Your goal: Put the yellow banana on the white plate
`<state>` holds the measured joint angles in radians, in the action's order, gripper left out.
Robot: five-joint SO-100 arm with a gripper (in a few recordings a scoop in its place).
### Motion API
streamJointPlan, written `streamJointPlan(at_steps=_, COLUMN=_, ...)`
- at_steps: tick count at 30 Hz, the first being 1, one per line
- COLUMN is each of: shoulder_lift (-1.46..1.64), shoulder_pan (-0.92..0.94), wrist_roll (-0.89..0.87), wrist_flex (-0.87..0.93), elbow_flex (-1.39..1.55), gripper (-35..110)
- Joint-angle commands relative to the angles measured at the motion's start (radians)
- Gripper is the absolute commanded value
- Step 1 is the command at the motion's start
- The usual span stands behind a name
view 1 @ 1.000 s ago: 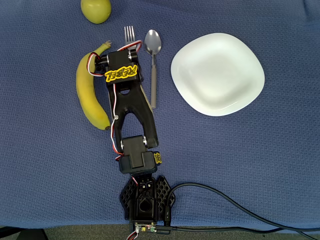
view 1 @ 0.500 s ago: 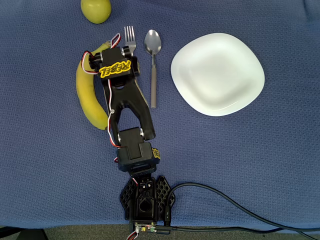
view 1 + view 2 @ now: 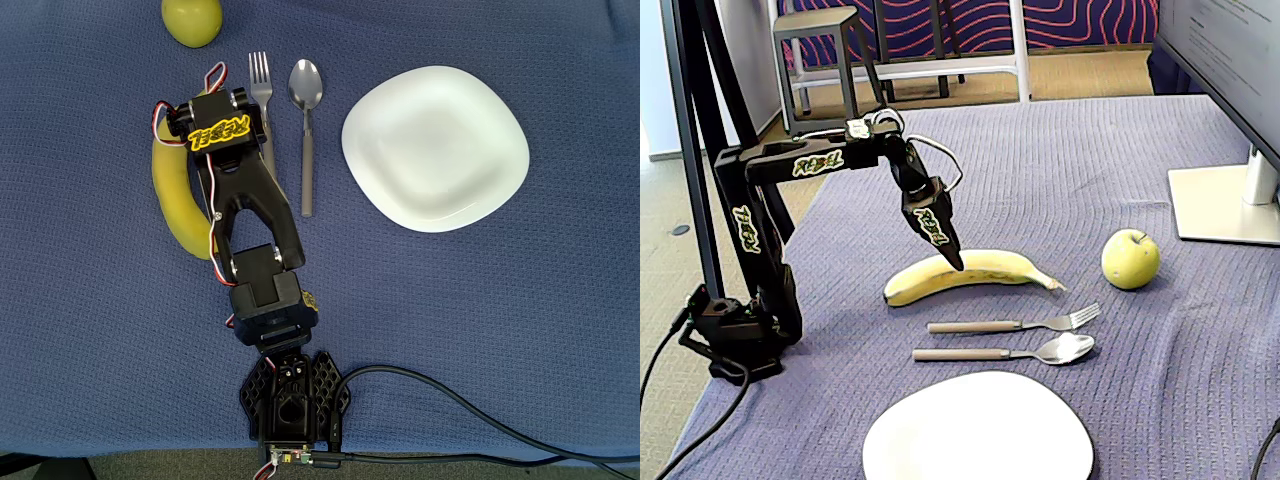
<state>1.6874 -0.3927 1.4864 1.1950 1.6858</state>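
- Blue woven cloth covers the table.
- White plate sits well apart from the fruit; fork and spoon lie between, so a low carry risks snagging them.
- Yellow banana lies flat; an off-centre grasp risks it pivoting.
- Gripper points down at its middle; jaw state cannot be determined.

black plastic robot arm | stylised yellow lettering on its upper link, forearm, upright post and claw housing | letters too distorted to read in either view | no other text legible
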Motion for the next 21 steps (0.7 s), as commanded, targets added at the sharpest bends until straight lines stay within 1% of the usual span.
streamJointPlan(at_steps=1, shoulder_lift=0.032, shoulder_pan=-0.051, wrist_roll=0.121, wrist_flex=-0.011, elbow_flex=-0.075, gripper=28)
streamJointPlan(at_steps=4, shoulder_lift=0.04, shoulder_pan=-0.078, wrist_roll=0.055, wrist_flex=-0.006, elbow_flex=-0.083, gripper=33)
streamJointPlan(at_steps=12, shoulder_lift=0.011, shoulder_pan=-0.156, wrist_roll=-0.023, wrist_flex=0.046, elbow_flex=-0.078, gripper=38)
streamJointPlan(at_steps=16, shoulder_lift=-0.026, shoulder_pan=-0.175, wrist_roll=-0.083, wrist_flex=0.044, elbow_flex=-0.072, gripper=39)
streamJointPlan(at_steps=21, shoulder_lift=-0.051, shoulder_pan=-0.201, wrist_roll=-0.112, wrist_flex=0.055, elbow_flex=-0.071, gripper=40)
